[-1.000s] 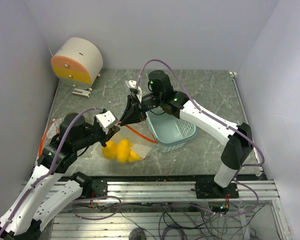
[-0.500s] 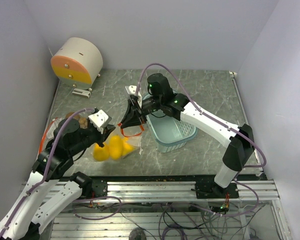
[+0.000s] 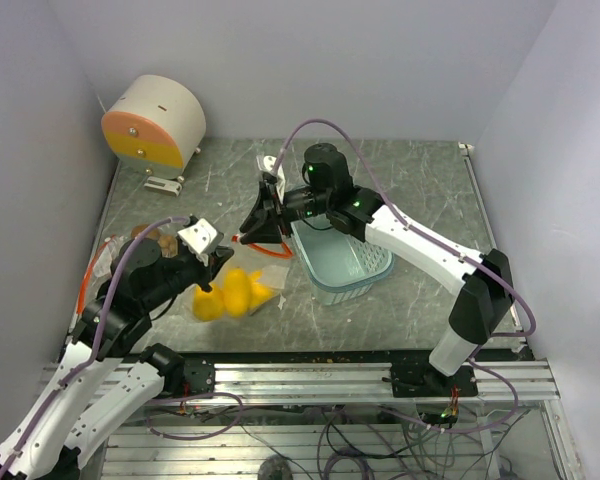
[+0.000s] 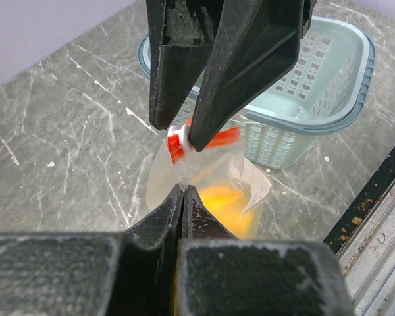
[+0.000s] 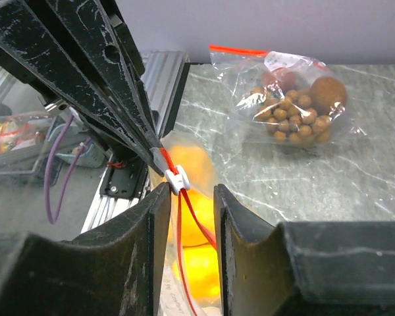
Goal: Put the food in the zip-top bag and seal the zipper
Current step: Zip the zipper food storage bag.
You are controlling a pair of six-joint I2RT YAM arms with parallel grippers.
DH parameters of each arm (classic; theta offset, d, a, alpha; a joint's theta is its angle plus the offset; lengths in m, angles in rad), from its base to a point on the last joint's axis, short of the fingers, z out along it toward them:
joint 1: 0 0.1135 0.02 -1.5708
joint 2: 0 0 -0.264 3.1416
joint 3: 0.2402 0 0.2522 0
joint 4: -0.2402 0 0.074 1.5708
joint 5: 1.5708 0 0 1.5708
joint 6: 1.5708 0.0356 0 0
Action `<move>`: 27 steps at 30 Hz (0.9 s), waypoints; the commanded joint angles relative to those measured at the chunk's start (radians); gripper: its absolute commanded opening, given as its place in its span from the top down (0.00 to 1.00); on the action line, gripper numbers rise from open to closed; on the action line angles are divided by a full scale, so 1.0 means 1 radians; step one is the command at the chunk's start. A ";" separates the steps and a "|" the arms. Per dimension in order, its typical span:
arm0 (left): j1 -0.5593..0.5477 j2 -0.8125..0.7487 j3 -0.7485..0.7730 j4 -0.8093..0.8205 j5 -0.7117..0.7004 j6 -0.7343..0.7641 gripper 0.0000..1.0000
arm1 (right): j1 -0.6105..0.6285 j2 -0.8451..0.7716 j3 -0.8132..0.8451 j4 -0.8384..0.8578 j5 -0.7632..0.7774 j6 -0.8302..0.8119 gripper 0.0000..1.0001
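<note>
A clear zip-top bag (image 3: 252, 285) with a red zipper and a white slider (image 5: 178, 178) hangs between my two grippers, just above the table. Several yellow lemon-like fruits (image 3: 230, 293) are inside it, also seen in the left wrist view (image 4: 227, 204). My left gripper (image 3: 220, 262) is shut on the bag's clear top edge (image 4: 182, 189). My right gripper (image 3: 248, 238) straddles the zipper strip with its jaws a little apart (image 5: 187, 187). The slider sits at the tip of one finger. A second clear bag (image 5: 289, 99) holds the grape bunch and a dark red fruit.
A light-blue plastic basket (image 3: 365, 270) stands right of the bag, under my right arm, and shows in the left wrist view (image 4: 283, 141). The second bag lies at the table's left (image 3: 145, 237), behind my left arm. An orange-and-white drum (image 3: 155, 122) stands back left. Metal rail (image 3: 310, 380) in front.
The bag with the yellow fruits has swung left and stayed at about the same height. My left gripper kept hold of the edge, while my right gripper stayed at the zipper.
</note>
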 commanded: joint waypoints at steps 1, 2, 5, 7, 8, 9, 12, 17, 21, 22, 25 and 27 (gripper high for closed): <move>0.003 -0.007 -0.019 0.087 0.006 -0.020 0.93 | -0.005 -0.021 -0.031 0.099 0.018 0.070 0.68; 0.003 -0.009 -0.022 0.091 0.008 -0.021 0.93 | -0.005 -0.022 -0.034 0.105 0.011 0.073 0.68; 0.003 -0.009 -0.026 0.097 0.015 -0.019 0.93 | -0.005 -0.019 -0.036 0.109 -0.019 0.067 0.68; 0.003 -0.006 -0.024 0.097 0.017 -0.016 0.93 | -0.005 -0.008 -0.027 0.099 -0.041 0.065 0.65; 0.004 -0.005 -0.024 0.098 0.019 -0.015 0.93 | -0.005 -0.002 -0.025 0.102 -0.042 0.070 0.62; 0.003 -0.005 -0.023 0.097 0.020 -0.014 0.93 | -0.005 0.001 -0.024 0.109 -0.040 0.077 0.60; 0.003 -0.003 -0.024 0.096 0.021 -0.013 0.93 | -0.004 0.003 -0.027 0.132 -0.045 0.094 0.58; 0.003 -0.012 -0.021 0.084 0.008 -0.008 0.93 | -0.007 -0.001 -0.027 0.108 -0.058 0.081 0.90; 0.004 -0.023 -0.013 0.082 -0.002 -0.005 0.93 | -0.013 0.002 -0.033 0.070 -0.060 0.067 0.98; 0.004 -0.024 -0.014 0.083 -0.003 -0.005 0.93 | -0.013 0.001 -0.037 0.069 -0.058 0.069 1.00; 0.003 -0.015 -0.012 0.083 0.005 -0.009 0.93 | -0.014 0.002 -0.037 0.065 -0.074 0.070 1.00; 0.004 0.006 -0.008 0.083 0.027 -0.006 0.90 | -0.014 -0.001 -0.028 0.050 -0.103 0.056 1.00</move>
